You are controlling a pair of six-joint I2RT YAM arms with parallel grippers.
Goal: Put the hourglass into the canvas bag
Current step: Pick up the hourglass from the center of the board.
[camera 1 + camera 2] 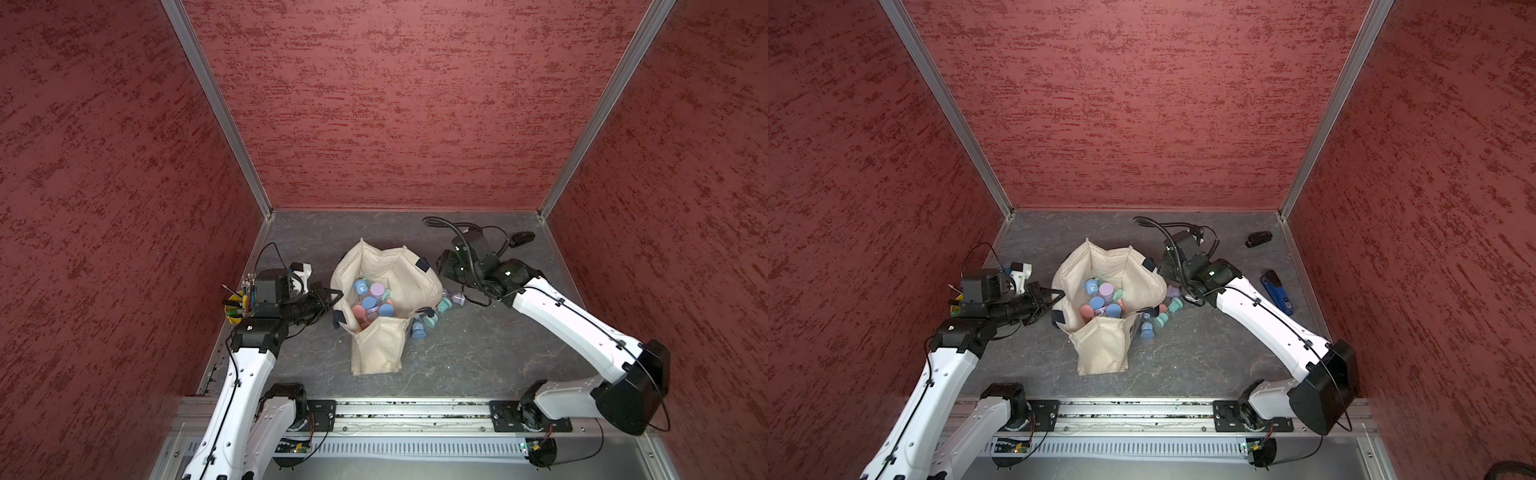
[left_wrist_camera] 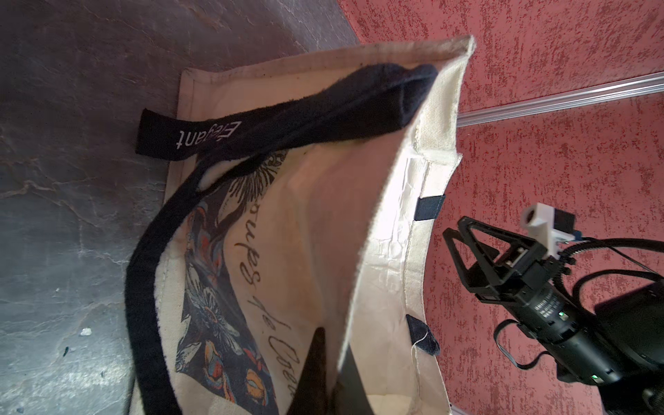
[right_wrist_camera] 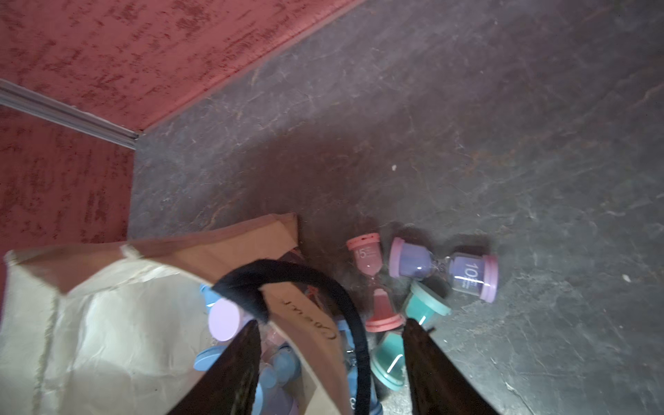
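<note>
1. Left gripper (image 2: 330, 348): clamped on the canvas bag (image 1: 378, 349) rim, mid-table.
2. Right gripper (image 3: 332, 323): jaws apart, empty; the farther arm.
3. Teal hourglass (image 3: 390, 355): lying on the table (image 3: 503, 143) beneath that gripper, just outside the bag.

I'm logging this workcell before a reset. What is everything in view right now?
cream canvas bag: one, cream with dark navy straps, standing open mid-table.
plastic hourglasses inside the bag: several, count unclear; blue, lilac, pink, teal caps.
loose hourglasses: at least four, pink, lilac, teal, blue, on the table beside the bag.
yellow cup: one, holding pens, table edge by the left arm.
blue-and-black hand tool: one, beside the right arm.
small black object: one, far corner, kind unclear.
dark grey table: one, under everything.
left gripper: one, black, shut on the bag's rim.
right gripper: one, black, open over the bag's edge by the loose hourglasses.
</note>
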